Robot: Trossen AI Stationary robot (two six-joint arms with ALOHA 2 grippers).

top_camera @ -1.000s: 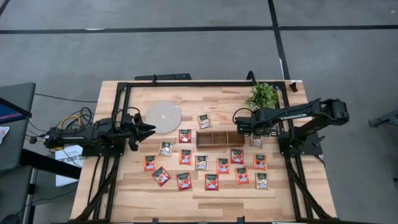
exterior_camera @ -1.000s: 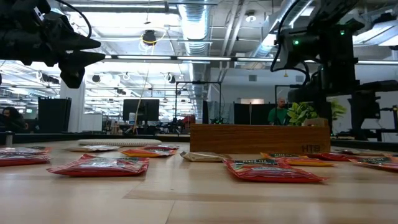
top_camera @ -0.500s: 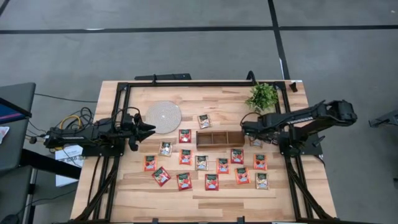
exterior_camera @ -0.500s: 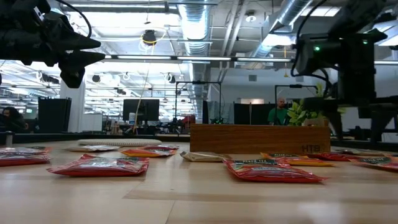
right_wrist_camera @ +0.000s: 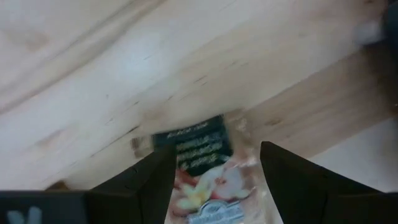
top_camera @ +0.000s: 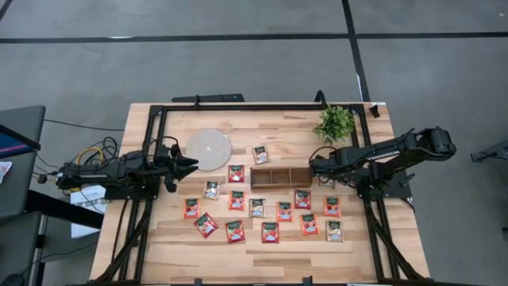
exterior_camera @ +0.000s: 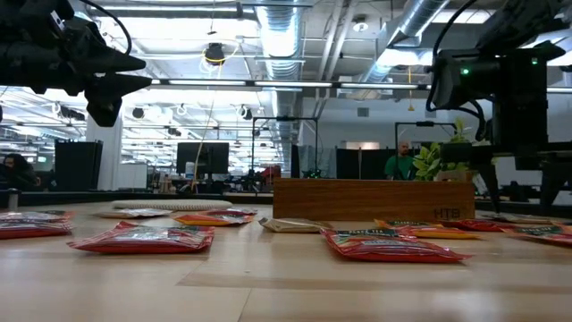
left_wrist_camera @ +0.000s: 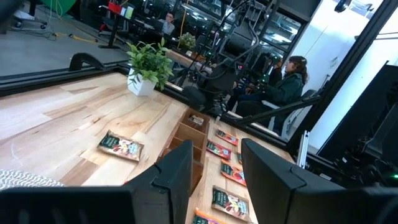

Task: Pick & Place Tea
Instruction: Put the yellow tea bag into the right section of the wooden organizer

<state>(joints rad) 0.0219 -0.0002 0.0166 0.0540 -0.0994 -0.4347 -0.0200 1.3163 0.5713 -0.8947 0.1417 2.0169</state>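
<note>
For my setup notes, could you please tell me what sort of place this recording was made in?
Probably an open-plan lab or office: exposed ceiling ducts and strip lights overhead, rows of monitors, a seated person at a workstation, and a wooden table on grey floor.

Two black jointed arms, yellow cables trailing behind the left.

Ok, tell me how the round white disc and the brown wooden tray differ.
The round white disc is circular and flat; the brown wooden tray is a long rectangle split into three compartments. The disc lies nearer the left gripper, the tray nearer the right gripper. Both rest on the wooden table, and neither visibly holds anything.
</note>
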